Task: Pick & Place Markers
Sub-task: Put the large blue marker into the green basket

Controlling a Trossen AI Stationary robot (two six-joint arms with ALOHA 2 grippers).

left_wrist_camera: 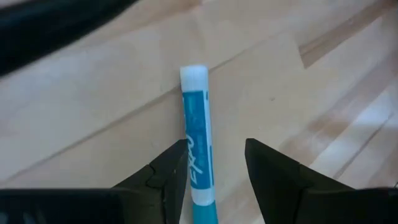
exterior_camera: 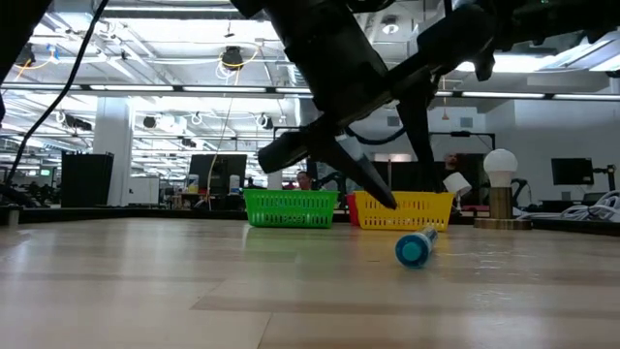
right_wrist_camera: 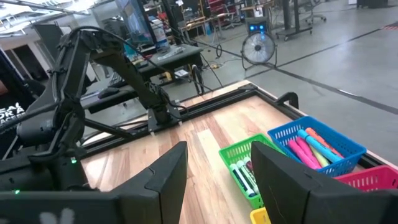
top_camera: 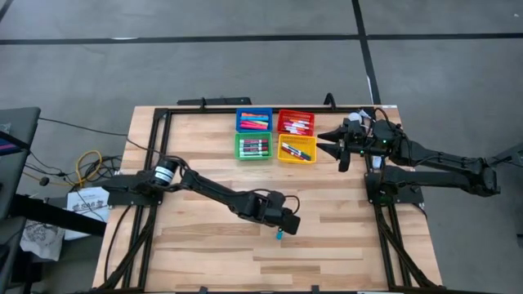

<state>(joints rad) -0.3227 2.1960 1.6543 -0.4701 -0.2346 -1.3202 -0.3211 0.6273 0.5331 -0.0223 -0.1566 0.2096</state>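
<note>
Marker, teal barrel with a white end, lies flat on the bare wood of the table, well apart from the bins and alone on the near half of the tabletop. In the low view it shows end-on, resting on the boards, not lifted.

Left gripper hangs right over it, jaws parted and empty. The wrist view has one finger close against the barrel and the other standing off to the far side. The marker sits off-centre in the gap, probably because the approach is not yet squared up. A small sideways correction looks needed before closing.

Four bins sit in a square at the far edge: blue, red, green, yellow, each already holding markers apparently not sorted by colour. Cap colour does not tell which bin this one belongs in.

Right gripper waits beside the yellow bin, fingers apart, holding nothing.
</note>
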